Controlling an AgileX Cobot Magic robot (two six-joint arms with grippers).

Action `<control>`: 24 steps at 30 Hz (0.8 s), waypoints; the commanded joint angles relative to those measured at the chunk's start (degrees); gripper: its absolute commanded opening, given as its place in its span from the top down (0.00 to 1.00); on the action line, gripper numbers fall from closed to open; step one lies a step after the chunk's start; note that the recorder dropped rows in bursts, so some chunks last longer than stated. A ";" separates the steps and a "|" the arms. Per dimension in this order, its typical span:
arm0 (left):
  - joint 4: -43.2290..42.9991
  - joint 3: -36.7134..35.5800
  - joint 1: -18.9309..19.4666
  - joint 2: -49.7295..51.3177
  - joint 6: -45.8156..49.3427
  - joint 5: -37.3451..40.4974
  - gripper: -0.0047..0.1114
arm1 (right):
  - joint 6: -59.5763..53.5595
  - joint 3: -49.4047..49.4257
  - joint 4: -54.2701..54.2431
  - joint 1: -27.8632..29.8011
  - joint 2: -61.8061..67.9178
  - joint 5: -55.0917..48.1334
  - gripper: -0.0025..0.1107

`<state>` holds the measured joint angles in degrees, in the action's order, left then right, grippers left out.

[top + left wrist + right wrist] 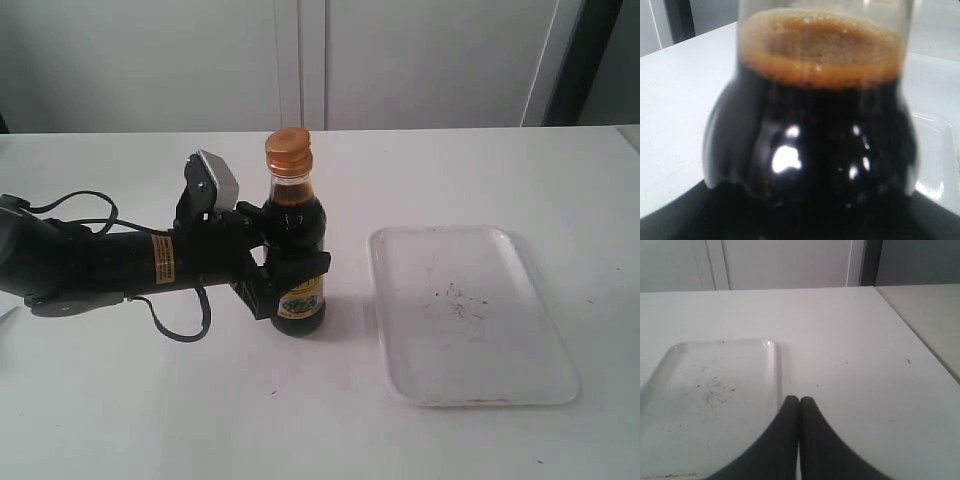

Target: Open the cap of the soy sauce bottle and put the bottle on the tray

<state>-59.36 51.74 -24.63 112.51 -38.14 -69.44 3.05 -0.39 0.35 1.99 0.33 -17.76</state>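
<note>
The soy sauce bottle (297,250) stands upright on the white table, left of the tray (465,312). Its golden-orange cap (288,151) sits closed on the neck. My left gripper (290,268) reaches in from the left and is shut on the bottle's body, one finger crossing in front above the yellow label. The left wrist view is filled by the bottle (810,125) and its dark liquid, hiding the fingers. My right gripper (799,401) is shut on nothing, hovering by the tray (715,390); it does not show in the exterior view.
The tray holds nothing but dark specks. White cabinet doors (300,60) stand behind the table. The table's right edge (910,340) runs near the right gripper, with a second surface beyond it.
</note>
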 commanded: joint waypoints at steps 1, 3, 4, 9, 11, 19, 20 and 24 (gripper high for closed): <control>0.21 0.26 -0.24 -0.09 0.01 -0.52 0.96 | 0.23 0.39 0.39 -0.26 -0.33 6.14 0.98; 0.21 0.26 -0.24 -0.09 0.01 -0.52 0.96 | 0.23 0.39 0.18 -0.26 -0.33 9.01 0.98; 0.21 0.26 -0.24 -0.09 0.01 -0.52 0.96 | 0.23 0.39 0.17 -0.26 -0.33 10.30 0.98; 0.21 0.26 -0.24 -0.09 0.01 -0.52 0.96 | 2.88 0.39 -2.74 -0.26 -0.33 20.55 0.98; 0.21 0.26 -0.24 -0.09 0.01 -0.52 0.96 | 8.36 0.39 -5.60 -0.26 -0.33 22.43 0.98; 0.21 0.26 -0.24 -0.09 0.01 -0.52 0.96 | 10.89 -1.36 -5.15 -0.26 -0.33 28.45 0.98; 0.21 0.26 -0.24 -0.09 0.01 -0.52 0.96 | 10.89 -2.20 -4.98 -0.26 -0.33 28.45 0.98; 0.21 0.26 -0.24 -0.09 0.01 -0.52 0.96 | 10.89 -7.30 -3.26 -0.26 0.63 28.70 0.98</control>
<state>-59.36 51.74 -24.63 112.51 -38.14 -69.44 13.69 -4.62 -4.58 1.99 0.33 9.57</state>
